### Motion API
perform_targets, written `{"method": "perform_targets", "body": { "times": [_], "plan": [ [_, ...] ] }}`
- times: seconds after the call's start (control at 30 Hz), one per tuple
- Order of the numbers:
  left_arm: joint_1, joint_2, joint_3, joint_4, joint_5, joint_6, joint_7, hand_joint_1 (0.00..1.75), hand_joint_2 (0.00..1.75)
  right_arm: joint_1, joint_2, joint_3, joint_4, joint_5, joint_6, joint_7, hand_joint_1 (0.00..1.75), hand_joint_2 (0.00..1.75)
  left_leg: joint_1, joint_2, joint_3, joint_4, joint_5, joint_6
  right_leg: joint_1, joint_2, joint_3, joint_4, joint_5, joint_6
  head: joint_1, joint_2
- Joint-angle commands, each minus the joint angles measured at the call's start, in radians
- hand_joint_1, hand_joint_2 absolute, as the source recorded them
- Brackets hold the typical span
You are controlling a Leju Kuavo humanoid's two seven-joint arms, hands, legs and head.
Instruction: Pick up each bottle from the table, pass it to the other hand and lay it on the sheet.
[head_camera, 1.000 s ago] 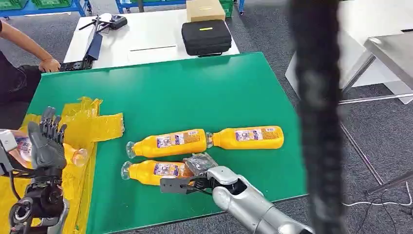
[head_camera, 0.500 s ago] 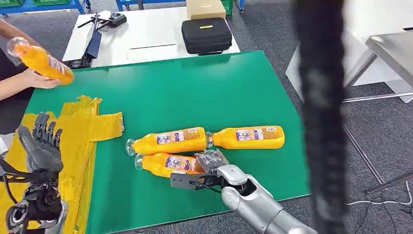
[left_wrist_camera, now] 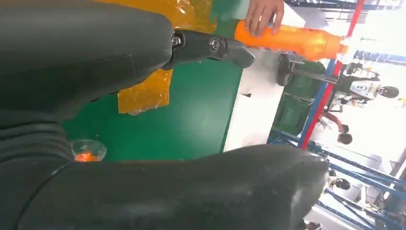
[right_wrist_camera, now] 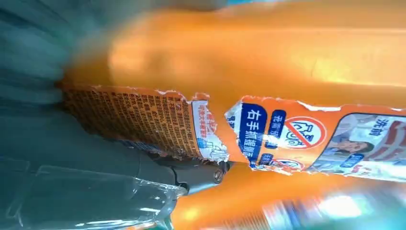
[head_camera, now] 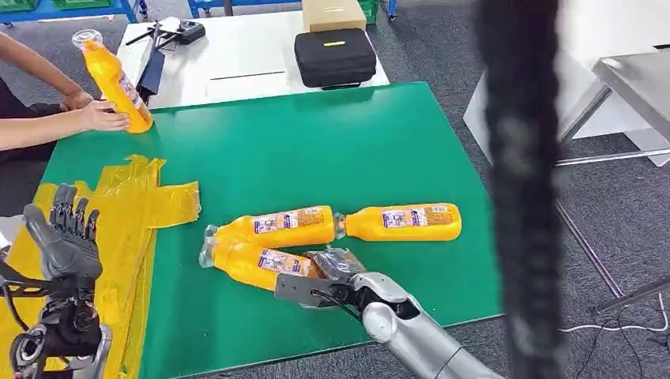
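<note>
Three orange bottles lie on the green table [head_camera: 332,142]. My right hand [head_camera: 330,278] grips the base end of the nearest bottle [head_camera: 251,262], whose neck tilts against the middle bottle [head_camera: 276,227]. The right wrist view shows this held bottle [right_wrist_camera: 287,62] close up against my right hand [right_wrist_camera: 72,158], with a torn label. A third bottle [head_camera: 403,223] lies to the right. My left hand [head_camera: 62,241] is open, fingers up, above the yellow sheet [head_camera: 126,209]. A person's hand stands a fourth bottle [head_camera: 117,75] upright at the table's far left corner; it also appears as a bottle [left_wrist_camera: 287,40] past my left hand [left_wrist_camera: 57,62].
A person's arms [head_camera: 39,126] reach in at the far left. Behind the green table stands a white table [head_camera: 237,55] with a black case [head_camera: 335,58] and a cardboard box [head_camera: 333,14]. A dark blurred cable [head_camera: 517,189] hangs in front of the camera.
The person took the bottle from beside my left hand and carried it to the table's far left corner. My right hand shifted the near bottle, swinging its neck toward the middle bottle.
</note>
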Motion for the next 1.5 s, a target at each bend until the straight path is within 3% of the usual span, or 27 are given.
{"method": "perform_targets", "body": {
  "times": [0.03,0.17,0.2,0.43,0.77,1.0,1.17,1.5],
  "plan": [
    [0.054,0.005,-0.008,-0.009,0.115,-0.033,0.009,0.0,0.0,0.017,-0.073,-0.117,-0.349,-0.193,-0.084,-0.087,1.75,1.75,0.001,0.001,0.003,0.003,-0.006,-0.004,0.001,-0.002,0.004,0.003,-0.006,0.0,0.0,0.0],
    [0.082,0.006,-0.039,-0.053,0.205,-0.07,0.023,0.0,0.0,0.009,-0.069,-0.123,-0.341,-0.223,-0.114,-0.114,1.75,1.75,0.0,0.0,0.001,0.001,-0.003,-0.002,0.001,-0.001,0.002,0.001,-0.003,0.0,0.0,0.0],
    [0.09,0.005,-0.056,-0.071,0.218,-0.075,0.029,0.0,1.75,0.0,-0.065,-0.123,-0.32,-0.222,-0.124,-0.112,1.75,1.75,0.001,0.0,0.003,0.002,-0.004,-0.003,0.001,-0.002,0.003,0.001,-0.004,0.0,0.0,0.0],
    [0.068,-0.002,-0.184,-0.118,0.352,-0.133,0.088,0.0,1.75,-0.073,-0.016,-0.137,-0.168,-0.164,-0.217,-0.097,1.75,1.75,0.0,0.0,0.0,0.001,-0.002,-0.002,0.001,-0.002,0.001,0.0,-0.002,0.0,0.0,0.0],
    [-0.017,-0.023,-0.278,-0.081,0.391,-0.147,0.102,0.0,1.75,-0.155,0.032,-0.127,-0.054,-0.127,-0.215,-0.06,1.75,1.75,0.0,-0.001,0.001,0.001,-0.001,-0.002,0.0,-0.002,0.001,0.0,-0.001,0.001,0.0,0.0],
    [-0.127,-0.069,-0.394,-0.048,0.283,-0.072,0.059,0.0,1.75,-0.213,0.108,-0.041,0.021,0.0,-0.215,-0.001,1.75,1.75,0.0,-0.001,0.0,0.001,-0.001,-0.002,0.001,-0.003,0.001,0.001,-0.001,0.001,0.0,0.0],
    [-0.134,-0.077,-0.399,-0.053,0.274,-0.059,0.063,0.0,1.75,-0.212,0.116,-0.029,0.019,0.011,-0.216,0.009,1.75,1.75,0.001,0.0,0.003,0.002,-0.003,-0.003,0.001,-0.003,0.004,0.001,-0.003,0.001,0.0,0.0],
    [-0.196,-0.121,-0.411,0.023,0.156,0.06,0.053,0.0,1.75,-0.225,0.174,0.114,0.018,0.137,-0.203,0.038,1.75,1.75,0.001,-0.001,0.002,0.001,-0.002,-0.003,0.001,-0.003,0.002,0.001,-0.002,0.001,0.0,0.0]
  ]
}}
